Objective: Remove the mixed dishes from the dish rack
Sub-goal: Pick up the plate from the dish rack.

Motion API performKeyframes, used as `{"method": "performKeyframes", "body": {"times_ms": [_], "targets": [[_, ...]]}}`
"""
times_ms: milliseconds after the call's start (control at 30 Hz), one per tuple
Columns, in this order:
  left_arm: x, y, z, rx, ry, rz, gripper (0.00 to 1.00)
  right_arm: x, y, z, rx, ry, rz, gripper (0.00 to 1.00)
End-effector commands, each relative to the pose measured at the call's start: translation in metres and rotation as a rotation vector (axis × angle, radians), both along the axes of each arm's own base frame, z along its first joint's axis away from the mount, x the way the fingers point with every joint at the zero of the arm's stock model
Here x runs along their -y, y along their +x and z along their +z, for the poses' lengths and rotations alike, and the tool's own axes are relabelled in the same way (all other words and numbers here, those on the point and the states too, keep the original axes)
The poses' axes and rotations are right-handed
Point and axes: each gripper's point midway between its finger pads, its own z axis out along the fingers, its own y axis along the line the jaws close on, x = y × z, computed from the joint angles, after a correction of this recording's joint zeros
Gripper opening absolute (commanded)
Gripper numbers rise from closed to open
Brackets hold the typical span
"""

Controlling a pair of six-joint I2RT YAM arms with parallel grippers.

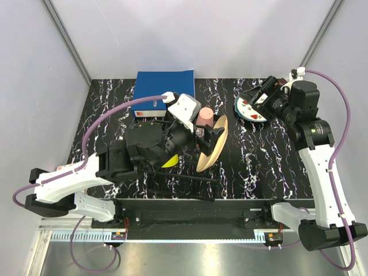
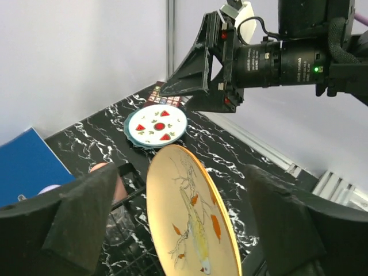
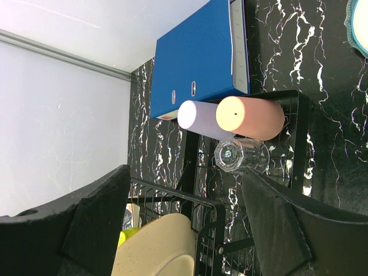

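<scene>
Left gripper (image 2: 178, 192) gapes wide above the peach plate (image 2: 192, 224) in the dish rack (image 3: 299, 141); right gripper (image 3: 185, 192) wide, empty

The bench (image 1: 259, 167) has a black top veined with white, marble-like, and is closed in by pale walls on three sides. At its far edge, left of centre, a blue binder (image 1: 164, 86) lies flat. The black wire dish rack (image 3: 301, 138) stands just in front of the binder, its far rim close against it. Well apart to the right, near the far corner, the watermelon-print plate (image 2: 156, 123) lies face up. It appears to sit on a teal plate (image 2: 133, 138), though only a thin rim of that shows.
</scene>
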Motion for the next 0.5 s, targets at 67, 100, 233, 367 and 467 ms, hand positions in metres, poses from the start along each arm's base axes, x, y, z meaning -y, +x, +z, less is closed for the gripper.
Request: {"method": "performKeyframes", "body": {"times_ms": [67, 100, 233, 367, 467], "targets": [[-0.005, -0.021, 0.002, -0.042, -0.057, -0.043, 0.99, -0.003, 0.000, 0.015, 0.045, 0.002, 0.008, 0.86], [-0.004, -0.024, -0.007, -0.053, -0.039, -0.048, 0.99, -0.003, -0.001, 0.015, 0.044, 0.004, 0.009, 0.86], [0.003, -0.034, -0.027, -0.072, 0.020, -0.106, 0.99, -0.002, -0.001, 0.010, 0.034, 0.001, 0.004, 0.86], [0.013, -0.041, -0.056, -0.089, 0.111, -0.155, 0.95, -0.003, 0.000, 0.009, 0.034, 0.000, 0.007, 0.86], [0.016, -0.039, -0.081, -0.093, 0.181, -0.141, 0.94, -0.002, -0.001, 0.008, 0.029, -0.001, 0.002, 0.86]]}}
